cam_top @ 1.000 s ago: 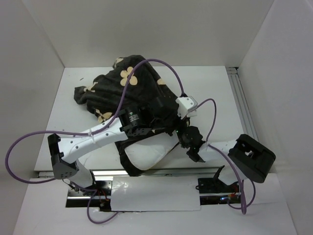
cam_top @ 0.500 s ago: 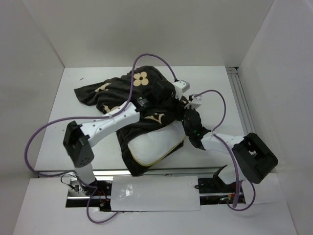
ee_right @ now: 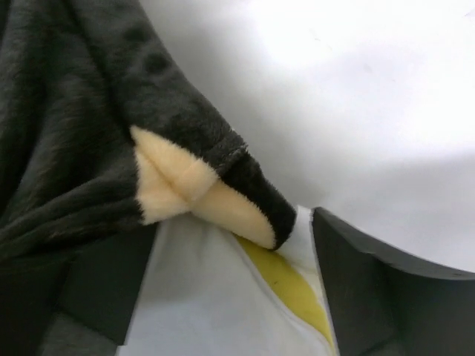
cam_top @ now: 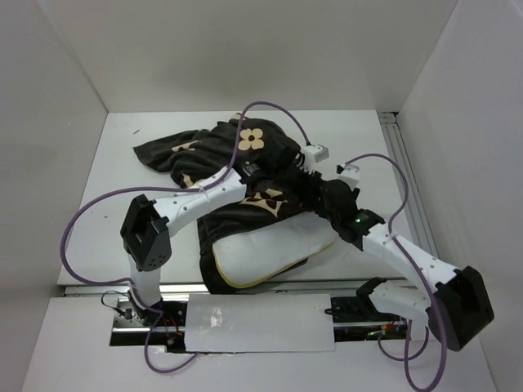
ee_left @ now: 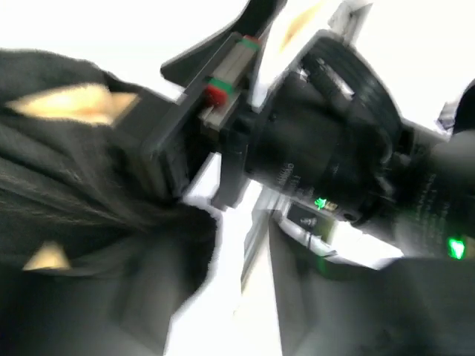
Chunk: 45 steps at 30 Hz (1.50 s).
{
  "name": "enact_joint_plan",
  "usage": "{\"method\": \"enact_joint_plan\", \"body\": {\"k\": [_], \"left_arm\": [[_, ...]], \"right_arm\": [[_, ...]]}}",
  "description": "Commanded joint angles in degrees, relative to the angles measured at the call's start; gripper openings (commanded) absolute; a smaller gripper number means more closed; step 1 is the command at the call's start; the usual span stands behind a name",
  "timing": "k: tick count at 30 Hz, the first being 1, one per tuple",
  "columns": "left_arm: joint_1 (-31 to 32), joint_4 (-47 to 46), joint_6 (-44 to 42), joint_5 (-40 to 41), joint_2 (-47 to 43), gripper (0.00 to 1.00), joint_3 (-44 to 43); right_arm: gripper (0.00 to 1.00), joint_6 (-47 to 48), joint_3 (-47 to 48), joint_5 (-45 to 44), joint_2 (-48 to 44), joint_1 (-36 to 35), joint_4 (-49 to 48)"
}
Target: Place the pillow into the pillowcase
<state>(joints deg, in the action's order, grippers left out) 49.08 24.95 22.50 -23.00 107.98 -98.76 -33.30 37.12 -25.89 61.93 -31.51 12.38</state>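
The pillow (cam_top: 261,249) lies white and plump near the front of the table, its far end under the dark flowered pillowcase (cam_top: 204,155). Both arms meet over the pillowcase's right end. My left gripper (cam_top: 298,171) is blurred in its wrist view, its jaws (ee_left: 237,319) apart with white table between them and dark pillowcase (ee_left: 67,185) to the left. My right gripper (cam_top: 323,204) is open wide (ee_right: 237,297). The pillow's corner (ee_right: 223,297) with yellow piping (ee_right: 289,289) lies between its fingers, and the pillowcase hem (ee_right: 185,185) lies over it.
White walls close in the table on three sides. A metal rail (cam_top: 404,163) runs along the right edge. Purple cables (cam_top: 90,220) loop over the left side. The right arm's dark motor housing (ee_left: 326,148) sits close in front of the left wrist camera.
Both grippers have opened and let go of the pillowcase. Both arms moved to the right, and the fabric spread lower over the pillow's far end.
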Motion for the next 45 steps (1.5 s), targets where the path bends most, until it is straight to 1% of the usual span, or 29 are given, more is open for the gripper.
{"method": "enact_joint_plan", "body": {"k": [1, 2, 3, 5, 9, 11, 13, 15, 16, 17, 18, 20, 22, 23, 24, 25, 26, 28, 29, 30, 31, 32, 34, 35, 36, 38, 41, 43, 45], "left_arm": [[-0.4, -1.9, -1.1, 1.0, -0.7, 0.66, 0.3], [-0.4, -1.9, -1.1, 1.6, -1.5, 0.98, 1.8], [-0.4, -1.9, -1.1, 1.6, -2.2, 1.00, 2.3], [-0.4, -1.9, -1.1, 3.2, -4.6, 1.00, 4.3], [-1.5, -1.9, 0.9, 8.8, -9.6, 1.00, 8.2], [-2.2, -1.9, 1.7, 10.9, -11.6, 1.00, 10.4], [-3.7, -1.9, 3.2, 13.2, -14.9, 1.00, 14.5], [-5.2, -1.9, 4.6, 14.5, -17.5, 1.00, 20.0], [-5.2, -1.9, 6.3, 16.2, -20.9, 1.00, 22.1], [-6.2, -1.9, 7.4, 17.5, -22.8, 1.00, 24.3], [-6.9, -1.4, 8.6, 18.9, -24.8, 1.00, 29.5], [-6.9, -1.4, 11.9, 24.6, -30.7, 1.00, 34.8], [-8.2, -1.4, 14.0, 26.2, -33.2, 1.00, 41.4], [-9.1, -1.4, 15.3, 25.1, -33.7, 1.00, 43.0], [-9.9, -2.4, 15.3, 23.8, -33.7, 0.99, 44.5], [-11.1, -3.8, 15.3, 22.1, -32.9, 0.96, 46.8], [-11.7, -6.8, 16.0, 19.9, -32.1, 0.91, 47.7], [-13.9, -10.2, 16.0, 16.0, -28.8, 0.89, 49.4], [-14.8, -11.6, 16.0, 14.9, -27.4, 0.88, 49.5], [-15.8, -13.7, 15.2, 13.5, -25.8, 0.84, 49.5], [-17.7, -14.7, 14.4, 11.9, -22.5, 0.82, 48.2], [-18.6, -15.6, 13.7, 9.8, -20.7, 0.82, 47.6], [-21.2, -16.9, 12.2, 7.3, -16.9, 0.80, 44.1], [-21.8, -17.0, 11.1, 4.8, -13.3, 0.79, 42.7], [-22.4, -17.6, 10.6, 4.0, -11.6, 0.77, 39.4], [-22.9, -16.2, 9.0, 3.1, -7.3, 0.75, 35.1], [-22.4, -12.9, 7.6, 3.7, -5.8, 0.74, 28.5], [-21.0, -12.1, 7.6, 5.2, -7.9, 0.74, 27.7], [-21.0, -11.4, 7.0, 7.6, -10.9, 0.77, 28.4]], "right_arm": [[0.96, -0.2, 2.1, 4.0, -9.5, -0.9, 10.8], [1.00, 0.9, 2.1, 4.7, -10.6, -0.9, 13.6], [1.00, 0.9, 2.1, 4.7, -11.5, -0.9, 15.9], [1.00, 1.9, 2.7, 7.1, -14.0, -0.4, 20.8], [1.00, 5.9, 3.9, 15.3, -18.7, -0.4, 24.3], [1.00, 7.8, 3.9, 22.3, -21.0, -1.0, 23.7], [1.00, 9.5, 2.9, 27.5, -21.5, -1.5, 19.9], [1.00, 11.3, 1.7, 30.3, -21.5, -1.5, 16.5], [1.00, 11.9, 1.2, 32.0, -20.4, -2.2, 16.0], [1.00, 11.9, 1.2, 32.0, -19.4, -3.2, 15.5], [1.00, 11.9, 1.2, 32.0, -17.0, -3.8, 15.0], [1.00, 13.3, 0.6, 32.0, -14.6, -6.5, 13.6], [1.00, 13.3, 0.6, 29.7, -11.3, -8.7, 10.4], [1.00, 12.8, -0.1, 28.1, -10.3, -10.7, 9.1], [1.00, 12.8, -0.6, 24.3, -9.2, -11.5, 7.7], [1.00, 12.8, -0.6, 22.2, -6.9, -12.1, 4.9], [1.00, 12.8, -0.6, 20.2, -5.7, -12.6, 3.4], [1.00, 13.3, -0.6, 13.6, -2.1, -12.0, -1.1], [1.00, 13.3, -0.6, 11.2, -0.9, -11.4, -2.7], [1.00, 13.3, -0.6, 7.4, 0.3, -10.4, -4.5], [1.00, 13.3, -0.6, 6.6, 2.6, -9.0, -8.4], [1.00, 13.3, -0.6, 7.2, 4.0, -4.8, -10.2], [1.00, 13.3, 0.0, 15.7, 9.0, 0.7, -14.5], [1.00, 13.3, 1.1, 20.0, 10.9, 5.9, -15.8], [1.00, 14.2, 2.1, 27.0, 14.7, 7.9, -16.9], [1.00, 15.5, 6.4, 29.9, 17.9, 10.9, -17.7], [1.00, 17.0, 11.0, 31.6, 20.0, 11.5, -16.7], [1.00, 17.0, 11.7, 30.8, 18.0, 10.2, -15.6], [1.00, 18.9, 12.4, 29.0, 15.3, 7.6, -14.0]]}}
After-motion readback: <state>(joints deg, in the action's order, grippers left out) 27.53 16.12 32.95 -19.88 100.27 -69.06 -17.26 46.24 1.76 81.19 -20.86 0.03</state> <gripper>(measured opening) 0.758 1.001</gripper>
